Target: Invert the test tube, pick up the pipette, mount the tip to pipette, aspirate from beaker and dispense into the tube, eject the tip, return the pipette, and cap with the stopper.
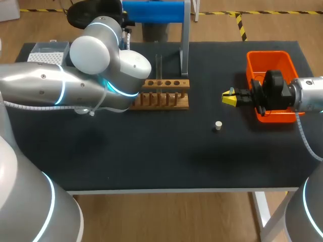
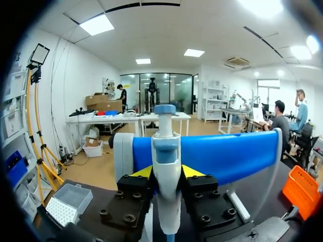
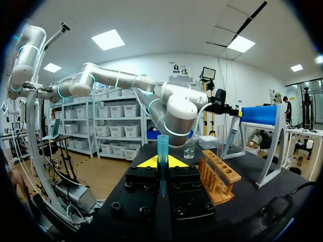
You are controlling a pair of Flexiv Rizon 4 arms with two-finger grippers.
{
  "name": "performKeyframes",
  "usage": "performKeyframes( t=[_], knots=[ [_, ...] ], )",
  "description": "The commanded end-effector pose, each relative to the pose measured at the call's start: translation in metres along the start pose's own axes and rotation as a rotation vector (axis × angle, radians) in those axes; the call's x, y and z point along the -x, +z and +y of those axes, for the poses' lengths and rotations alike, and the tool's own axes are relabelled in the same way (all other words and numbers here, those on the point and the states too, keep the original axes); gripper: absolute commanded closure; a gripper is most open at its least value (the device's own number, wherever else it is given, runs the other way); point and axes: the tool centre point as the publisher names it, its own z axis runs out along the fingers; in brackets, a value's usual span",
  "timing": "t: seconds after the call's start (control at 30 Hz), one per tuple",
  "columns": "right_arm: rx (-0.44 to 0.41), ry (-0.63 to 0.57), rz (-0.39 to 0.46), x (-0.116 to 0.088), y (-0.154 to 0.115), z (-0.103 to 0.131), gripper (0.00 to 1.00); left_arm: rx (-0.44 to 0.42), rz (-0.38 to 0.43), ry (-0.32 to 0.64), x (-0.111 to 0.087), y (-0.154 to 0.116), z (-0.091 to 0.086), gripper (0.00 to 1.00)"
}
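Note:
My left gripper (image 2: 167,174) is at the blue stand (image 2: 227,156) at the back of the table. Its fingers press on both sides of the white and blue pipette (image 2: 165,151), which stands upright between them. In the head view the left arm's wrist hides that gripper. My right gripper (image 1: 229,97) hovers right of the middle, beside the orange bin (image 1: 270,60), shut on a blue pipette tip (image 3: 162,146) that points up between its fingers. A clear test tube (image 1: 158,65) stands upright in the wooden rack (image 1: 161,93). The small white stopper (image 1: 218,125) lies on the mat in front of the right gripper.
A clear tip box (image 1: 48,53) sits at the back left corner. A glass beaker (image 3: 189,149) stands left of the rack, under my left arm. The blue stand's metal post (image 1: 184,40) rises just behind the rack.

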Motion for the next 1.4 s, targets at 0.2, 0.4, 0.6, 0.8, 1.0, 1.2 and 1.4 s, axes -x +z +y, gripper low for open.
performKeyframes(
  t=[0.2, 0.4, 0.6, 0.8, 1.0, 1.2, 1.4],
  knots=[
    [-0.002, -0.001, -0.003, -0.001, 0.000, 0.000, 1.00, -0.013, -0.008, -0.003, -0.001, 0.002, -0.002, 1.00],
    [-0.002, -0.001, -0.003, -0.001, 0.000, 0.000, 1.00, -0.031, -0.020, 0.008, 0.002, -0.002, -0.016, 1.00],
    [-0.002, -0.001, -0.003, -0.001, 0.000, 0.000, 1.00, -0.051, -0.027, 0.021, 0.004, -0.005, -0.028, 1.00],
    [-0.002, -0.001, -0.003, -0.001, 0.000, 0.000, 1.00, -0.057, -0.029, 0.025, 0.005, -0.012, -0.033, 1.00],
    [-0.002, -0.001, -0.003, -0.001, 0.000, 0.000, 1.00, -0.055, 0.004, 0.044, 0.009, -0.029, -0.035, 1.00],
    [-0.002, -0.001, -0.003, -0.001, 0.000, 0.000, 1.00, -0.056, 0.113, 0.075, 0.008, -0.054, -0.043, 1.00],
    [-0.002, -0.001, -0.003, -0.001, 0.000, 0.000, 1.00, -0.069, 0.241, 0.086, 0.003, -0.078, -0.048, 1.00]
  ],
)
